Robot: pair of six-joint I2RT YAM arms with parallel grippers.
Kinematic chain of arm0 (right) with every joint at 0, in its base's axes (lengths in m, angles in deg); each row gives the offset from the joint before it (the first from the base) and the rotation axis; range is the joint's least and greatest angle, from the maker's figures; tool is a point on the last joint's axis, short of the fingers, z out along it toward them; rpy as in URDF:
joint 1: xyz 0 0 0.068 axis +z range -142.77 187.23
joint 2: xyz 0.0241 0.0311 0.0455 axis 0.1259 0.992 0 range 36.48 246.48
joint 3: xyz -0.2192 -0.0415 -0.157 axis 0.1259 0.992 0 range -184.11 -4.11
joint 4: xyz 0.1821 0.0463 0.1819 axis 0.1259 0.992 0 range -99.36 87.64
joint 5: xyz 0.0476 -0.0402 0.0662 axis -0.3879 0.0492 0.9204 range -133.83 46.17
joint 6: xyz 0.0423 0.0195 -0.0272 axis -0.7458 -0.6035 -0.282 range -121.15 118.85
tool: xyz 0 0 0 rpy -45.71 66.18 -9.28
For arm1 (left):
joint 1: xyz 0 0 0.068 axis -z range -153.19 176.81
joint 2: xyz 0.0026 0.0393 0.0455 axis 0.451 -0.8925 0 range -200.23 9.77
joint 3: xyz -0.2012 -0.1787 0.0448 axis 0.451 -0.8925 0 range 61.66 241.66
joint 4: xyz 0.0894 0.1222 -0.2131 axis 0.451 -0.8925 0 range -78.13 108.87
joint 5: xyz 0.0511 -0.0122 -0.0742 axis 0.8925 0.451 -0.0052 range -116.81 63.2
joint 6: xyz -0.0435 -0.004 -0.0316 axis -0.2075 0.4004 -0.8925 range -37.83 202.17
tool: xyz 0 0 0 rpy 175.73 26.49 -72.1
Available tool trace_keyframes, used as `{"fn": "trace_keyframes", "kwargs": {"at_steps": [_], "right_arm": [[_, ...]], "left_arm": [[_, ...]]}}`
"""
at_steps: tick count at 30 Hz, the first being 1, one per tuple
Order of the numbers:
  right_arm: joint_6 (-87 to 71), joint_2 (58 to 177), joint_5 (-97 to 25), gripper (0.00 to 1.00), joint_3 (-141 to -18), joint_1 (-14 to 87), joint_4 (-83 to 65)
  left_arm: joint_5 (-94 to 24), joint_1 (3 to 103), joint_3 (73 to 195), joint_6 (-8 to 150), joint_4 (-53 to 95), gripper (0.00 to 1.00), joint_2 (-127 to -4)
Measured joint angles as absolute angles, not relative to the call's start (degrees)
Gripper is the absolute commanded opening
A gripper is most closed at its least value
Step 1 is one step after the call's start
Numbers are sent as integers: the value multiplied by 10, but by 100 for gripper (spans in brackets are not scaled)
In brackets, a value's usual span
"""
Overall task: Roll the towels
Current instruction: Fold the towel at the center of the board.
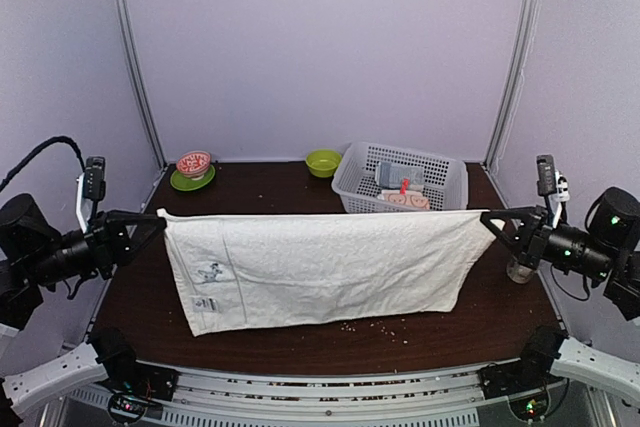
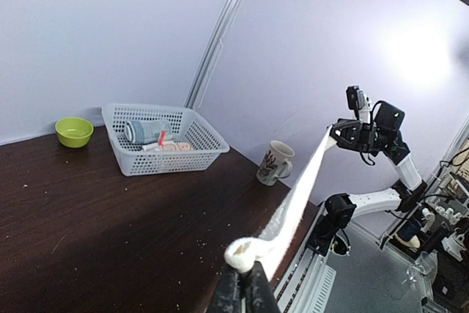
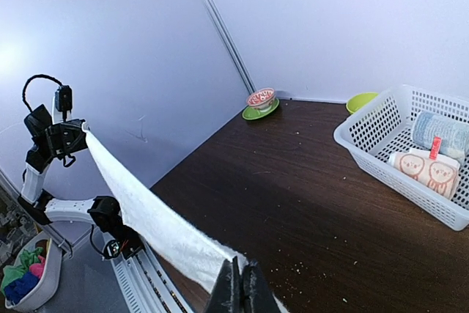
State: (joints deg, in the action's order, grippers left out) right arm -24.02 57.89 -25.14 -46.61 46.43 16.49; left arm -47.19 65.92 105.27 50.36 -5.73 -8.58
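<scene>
The plain cream-white towel with a small blue mark hangs stretched in the air between both grippers, above the dark table. My left gripper is shut on its left top corner; the bunched corner shows in the left wrist view. My right gripper is shut on its right top corner, which shows in the right wrist view. The cream towel with orange-pink faces lies rolled in the white basket, also in the right wrist view.
A grey-blue rolled towel lies in the basket too. A green bowl and a red patterned bowl on a green saucer stand at the back. A mug stands at the table's right edge.
</scene>
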Motion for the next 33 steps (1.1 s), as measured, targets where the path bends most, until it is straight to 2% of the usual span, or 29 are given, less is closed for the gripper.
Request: {"fn": "trace_keyframes", "kwargs": {"at_steps": [5,10,15,25,33], "right_arm": [[-260,654,-264,0,-425,453,107],[-294,820,-311,0,-383,416,38],[-315,959,-375,0,-377,396,-7],[-327,1057,-450,0,-377,383,-66],[-331,1041,-453,0,-347,384,-77]], "left_arm": [[-466,659,1008,509,7,0,-198],[-448,635,956,508,100,0,-416],[-414,594,953,501,171,0,-542],[-353,574,948,497,236,0,-588],[-349,575,876,494,263,0,-574]]}}
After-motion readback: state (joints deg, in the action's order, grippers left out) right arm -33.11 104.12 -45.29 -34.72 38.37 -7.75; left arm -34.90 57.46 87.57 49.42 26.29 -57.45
